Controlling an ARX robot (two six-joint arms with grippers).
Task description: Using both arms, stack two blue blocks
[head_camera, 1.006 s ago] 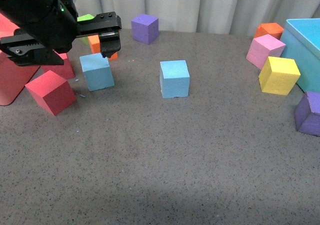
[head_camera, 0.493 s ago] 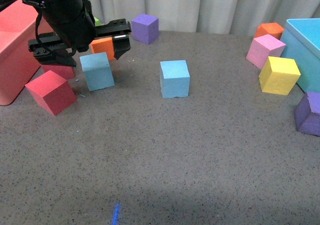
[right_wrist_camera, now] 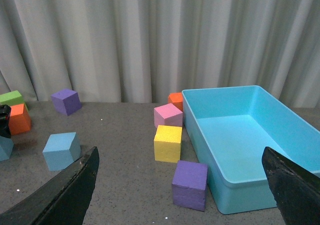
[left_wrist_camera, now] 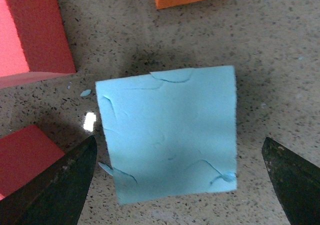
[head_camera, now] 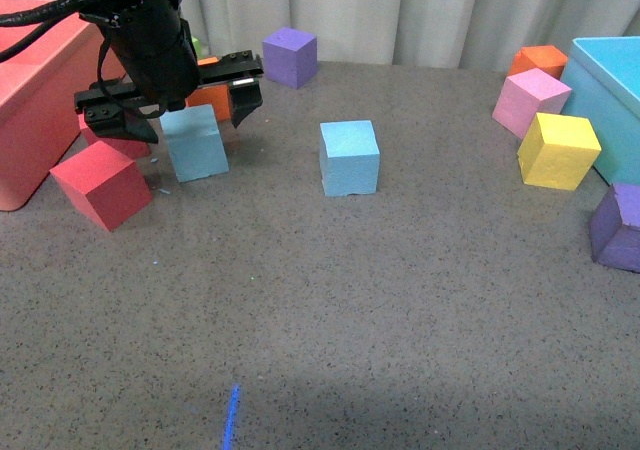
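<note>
The left arm came in from the far left and bent down over the table. Its left gripper pointed down at a slant over the left blue block. The jaws stood wide apart, one on each side of that block, and neither pressed against it. The block sat on the table between a red cube and an orange cube. The second blue block stood apart, near the middle. The right gripper, jaws spread wide, faced the blue bin.
</note>
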